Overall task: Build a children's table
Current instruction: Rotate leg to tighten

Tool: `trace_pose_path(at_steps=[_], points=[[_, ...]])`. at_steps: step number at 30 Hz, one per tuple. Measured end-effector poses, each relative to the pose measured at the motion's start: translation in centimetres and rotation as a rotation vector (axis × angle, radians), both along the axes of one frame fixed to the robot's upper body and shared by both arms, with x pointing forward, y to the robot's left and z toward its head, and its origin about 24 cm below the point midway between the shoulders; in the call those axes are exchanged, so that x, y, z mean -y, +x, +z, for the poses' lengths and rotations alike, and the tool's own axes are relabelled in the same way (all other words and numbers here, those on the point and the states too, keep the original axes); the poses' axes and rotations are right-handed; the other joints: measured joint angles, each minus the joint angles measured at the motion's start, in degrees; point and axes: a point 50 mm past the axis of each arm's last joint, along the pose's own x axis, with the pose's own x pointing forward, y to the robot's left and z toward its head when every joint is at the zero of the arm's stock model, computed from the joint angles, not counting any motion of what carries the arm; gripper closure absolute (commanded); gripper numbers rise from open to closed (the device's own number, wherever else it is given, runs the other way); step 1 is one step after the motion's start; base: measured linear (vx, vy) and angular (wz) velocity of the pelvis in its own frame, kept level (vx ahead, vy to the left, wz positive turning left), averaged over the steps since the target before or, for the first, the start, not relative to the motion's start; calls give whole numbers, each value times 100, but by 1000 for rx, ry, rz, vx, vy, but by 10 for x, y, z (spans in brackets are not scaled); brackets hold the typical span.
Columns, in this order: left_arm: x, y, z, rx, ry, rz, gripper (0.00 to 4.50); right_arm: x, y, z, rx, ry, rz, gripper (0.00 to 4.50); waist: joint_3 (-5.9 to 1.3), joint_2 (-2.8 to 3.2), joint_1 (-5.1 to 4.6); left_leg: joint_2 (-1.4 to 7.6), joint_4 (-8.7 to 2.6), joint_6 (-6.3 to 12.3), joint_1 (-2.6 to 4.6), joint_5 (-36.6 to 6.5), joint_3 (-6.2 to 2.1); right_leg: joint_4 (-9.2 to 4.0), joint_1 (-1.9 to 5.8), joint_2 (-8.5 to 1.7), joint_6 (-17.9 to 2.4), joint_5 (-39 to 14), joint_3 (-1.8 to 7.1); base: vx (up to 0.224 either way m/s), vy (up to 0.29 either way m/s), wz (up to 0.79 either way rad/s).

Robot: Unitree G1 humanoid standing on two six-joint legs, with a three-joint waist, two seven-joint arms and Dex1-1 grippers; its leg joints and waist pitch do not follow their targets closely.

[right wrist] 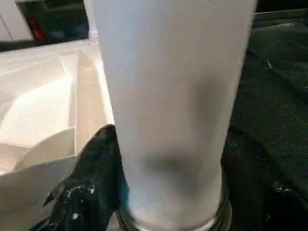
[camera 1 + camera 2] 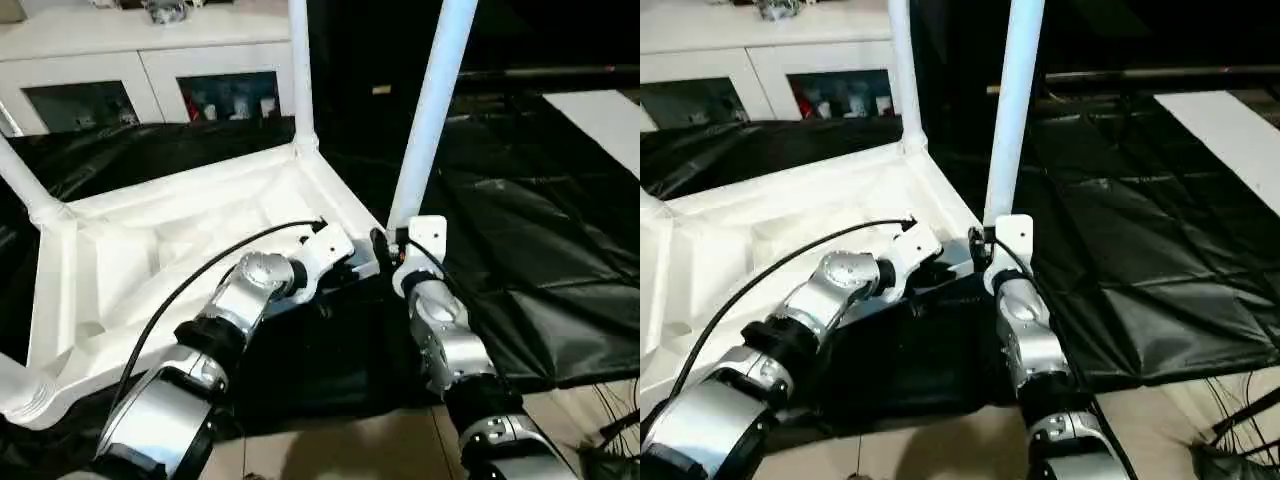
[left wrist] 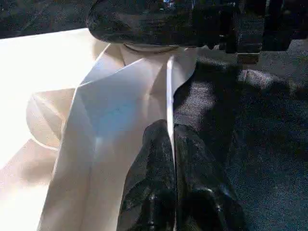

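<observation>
One tabletop, four legs, two grippers

A single white tabletop (image 2: 190,240) lies upside down on one black sheet (image 2: 540,250); four white legs show: one (image 2: 301,70) at the far corner, one (image 2: 428,110) at the near right corner, one (image 2: 22,180) at the left, and what seems a fourth (image 2: 12,385) at the picture's left edge. Two grippers, left gripper (image 3: 171,159) and right gripper (image 1: 103,187); one white cabinet (image 2: 140,60) with two glass doors

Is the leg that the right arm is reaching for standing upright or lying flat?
Upright, leaning slightly. The leg rises from the tabletop corner, with the right end effector partly open near its base.
</observation>
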Motion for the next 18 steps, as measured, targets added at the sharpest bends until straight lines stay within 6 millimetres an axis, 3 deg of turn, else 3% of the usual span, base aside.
trace_pose_path(at_steps=[7,12,18], points=[[-10,-1,0,1,7,-22,450,-1,1,6,42,25,91,71,2,4,-13,1,-18,0,3,1,0,0,-4,1,3,-2,-3,0,0,0],[-21,-7,0,-6,10,-91,450,19,0,21,67,-118,411,71,3,4,24,2,-17,1,-4,0,0,-6,-3,1,6,-4,-5,0,0,0],[-44,-19,0,-54,7,-198,450,48,-27,26,25,-216,830,71,5,0,89,11,-17,3,-6,-1,1,-6,-4,4,10,-9,-13,0,0,0]])
